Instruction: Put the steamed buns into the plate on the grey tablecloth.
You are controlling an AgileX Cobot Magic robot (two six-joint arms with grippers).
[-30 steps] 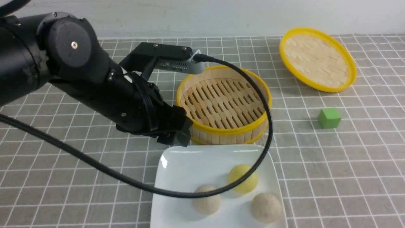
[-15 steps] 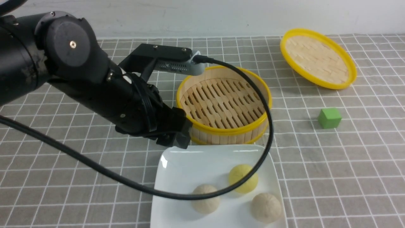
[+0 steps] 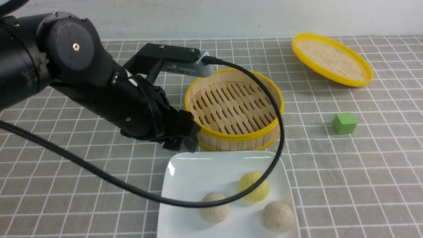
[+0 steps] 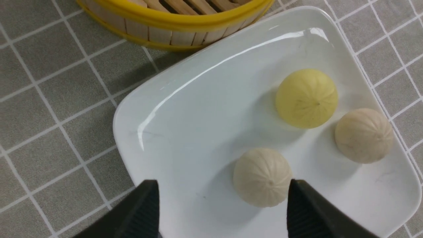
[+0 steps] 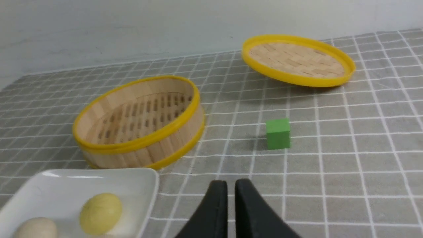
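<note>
Currently the left gripper [image 4: 223, 185] hangs wide open and empty, its ribbed black fingers [image 4: 142, 211] above the glossy white square plate [image 4: 198, 109]. A round, pleated beige steamed bun [image 4: 262, 177] lies on the plate, well below the fingertips. The pale yellow bun [image 4: 306, 98] and second beige bun [image 4: 363, 135] lie farther along the same plate. The right gripper [image 5: 230, 185] is closed to a thin slit, holding nothing, over the grey grid-lined tablecloth [image 3: 347, 185]. Beyond stand the slatted bamboo steamer [image 3: 231, 140], green cube [image 3: 344, 123] and tilted woven lid [image 3: 332, 59].
</note>
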